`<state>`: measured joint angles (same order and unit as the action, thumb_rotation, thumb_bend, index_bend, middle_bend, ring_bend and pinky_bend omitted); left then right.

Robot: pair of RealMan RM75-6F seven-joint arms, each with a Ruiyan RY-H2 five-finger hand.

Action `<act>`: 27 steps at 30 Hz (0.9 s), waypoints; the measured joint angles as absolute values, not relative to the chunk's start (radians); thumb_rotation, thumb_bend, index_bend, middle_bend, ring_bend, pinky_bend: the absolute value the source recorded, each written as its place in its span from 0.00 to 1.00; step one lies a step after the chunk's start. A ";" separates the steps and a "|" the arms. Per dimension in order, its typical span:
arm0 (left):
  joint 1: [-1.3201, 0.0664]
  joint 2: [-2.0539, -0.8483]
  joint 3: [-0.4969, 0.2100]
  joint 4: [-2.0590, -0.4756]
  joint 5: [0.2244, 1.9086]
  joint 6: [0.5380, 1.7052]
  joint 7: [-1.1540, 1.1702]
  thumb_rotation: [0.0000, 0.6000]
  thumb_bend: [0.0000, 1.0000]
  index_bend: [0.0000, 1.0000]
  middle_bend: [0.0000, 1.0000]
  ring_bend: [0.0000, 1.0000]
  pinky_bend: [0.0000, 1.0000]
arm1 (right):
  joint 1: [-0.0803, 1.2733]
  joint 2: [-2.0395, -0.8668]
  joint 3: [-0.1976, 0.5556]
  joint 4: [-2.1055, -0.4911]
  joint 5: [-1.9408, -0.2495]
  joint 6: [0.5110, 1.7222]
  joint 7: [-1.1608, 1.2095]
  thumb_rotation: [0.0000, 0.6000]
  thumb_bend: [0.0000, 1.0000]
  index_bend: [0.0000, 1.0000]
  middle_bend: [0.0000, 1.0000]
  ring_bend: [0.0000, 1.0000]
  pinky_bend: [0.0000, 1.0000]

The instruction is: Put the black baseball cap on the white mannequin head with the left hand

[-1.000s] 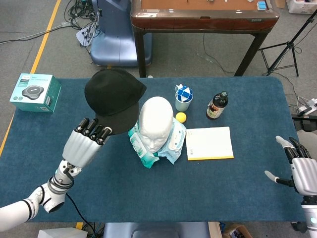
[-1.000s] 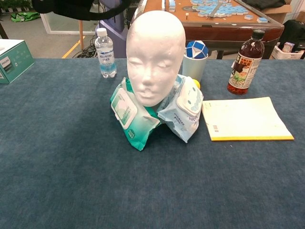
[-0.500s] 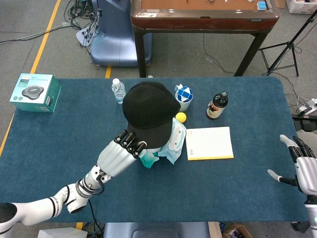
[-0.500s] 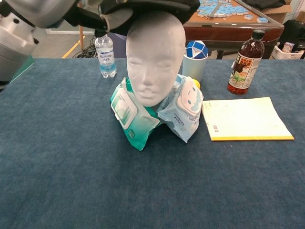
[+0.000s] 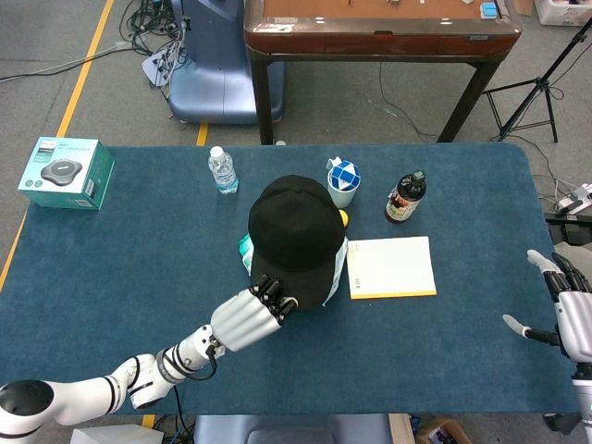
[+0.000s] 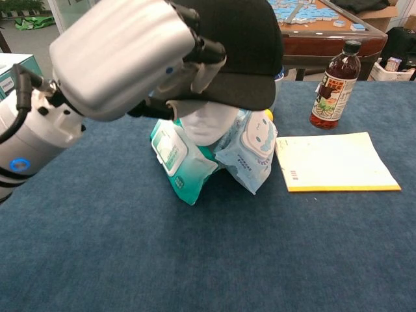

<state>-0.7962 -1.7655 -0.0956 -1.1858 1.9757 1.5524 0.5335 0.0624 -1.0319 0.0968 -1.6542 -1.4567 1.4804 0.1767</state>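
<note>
The black baseball cap (image 5: 296,236) (image 6: 244,49) sits over the white mannequin head (image 6: 207,125), covering its top and eyes; only the lower face shows in the chest view. My left hand (image 5: 252,314) (image 6: 127,55) grips the cap's brim from the front, fingers curled over its edge. My right hand (image 5: 566,310) hovers at the table's right edge, fingers spread, holding nothing.
Green and blue wet-wipe packs (image 6: 179,156) prop the mannequin head. Behind it stand a water bottle (image 5: 222,170), a cup with a puzzle cube (image 5: 343,180) and a brown bottle (image 5: 405,197). A yellow notepad (image 5: 391,267) lies to the right, a teal box (image 5: 65,173) at far left.
My left hand carried the cap from the table's left rear rightward and down onto the mannequin head, uncovering the water bottle. The right hand barely shifted.
</note>
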 measured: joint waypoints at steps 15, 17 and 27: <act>-0.718 -1.697 -0.096 -1.348 1.850 1.438 0.651 1.00 0.30 0.38 0.66 0.43 0.58 | 0.069 -1.039 0.097 -1.656 -1.450 1.466 0.156 1.00 0.00 0.09 0.21 0.08 0.14; -0.708 -1.693 -0.096 -1.359 1.836 1.430 0.667 1.00 0.25 0.30 0.63 0.41 0.57 | 0.069 -1.039 0.098 -1.656 -1.448 1.464 0.156 1.00 0.00 0.09 0.21 0.08 0.14; -0.644 -1.657 -0.084 -1.413 1.772 1.411 0.699 1.00 0.00 0.02 0.50 0.35 0.55 | 0.073 -1.044 0.097 -1.656 -1.447 1.457 0.142 1.00 0.00 0.09 0.21 0.08 0.14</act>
